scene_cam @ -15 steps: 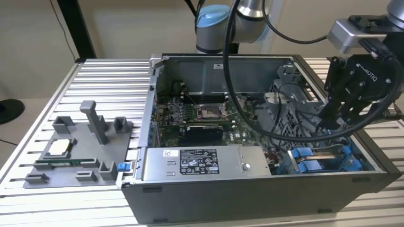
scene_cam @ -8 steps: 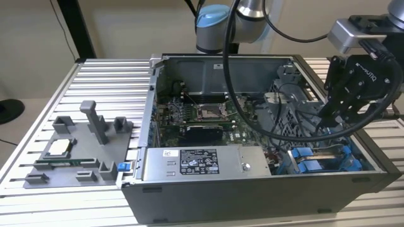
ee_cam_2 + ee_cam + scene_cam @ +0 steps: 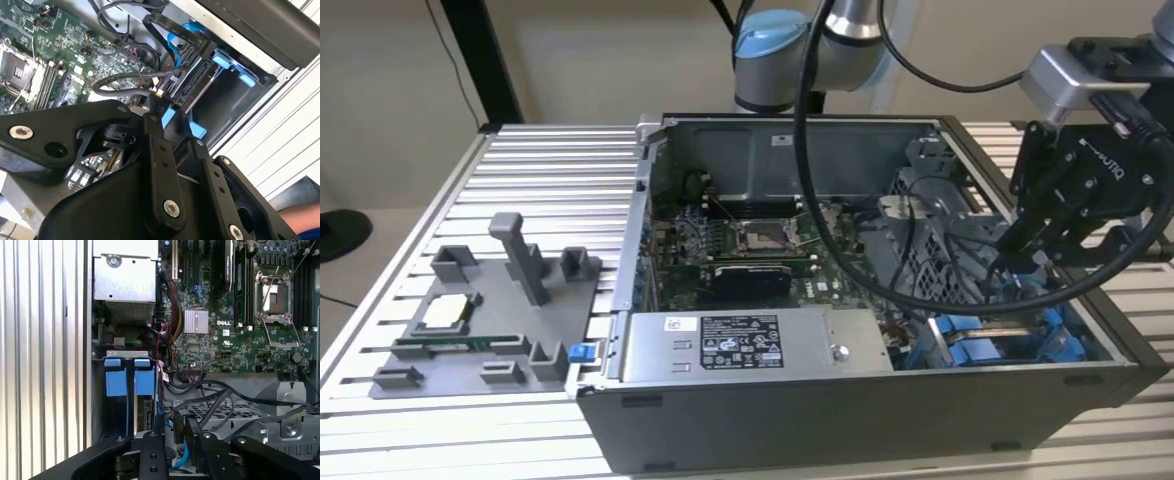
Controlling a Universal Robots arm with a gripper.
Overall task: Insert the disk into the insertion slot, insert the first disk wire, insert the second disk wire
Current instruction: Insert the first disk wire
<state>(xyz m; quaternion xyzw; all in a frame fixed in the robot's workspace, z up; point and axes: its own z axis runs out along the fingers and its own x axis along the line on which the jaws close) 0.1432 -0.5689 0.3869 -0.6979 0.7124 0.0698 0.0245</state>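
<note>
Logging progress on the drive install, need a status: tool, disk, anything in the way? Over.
Tool low at the insertion slot. Disk appears seated in it, on edge. Black cable loops right up to the tool.

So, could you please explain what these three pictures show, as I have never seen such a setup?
A robot arm works in an open computer case on a ribbed metal table. The exterior view comes from a camera off the arm; both wrist views come from cameras riding on it. Its claw hangs over the drive bay with blue rails, among black cables. A grey tray of parts sits at the exterior view's left. Whether the claw grips anything, I cannot tell.
</note>
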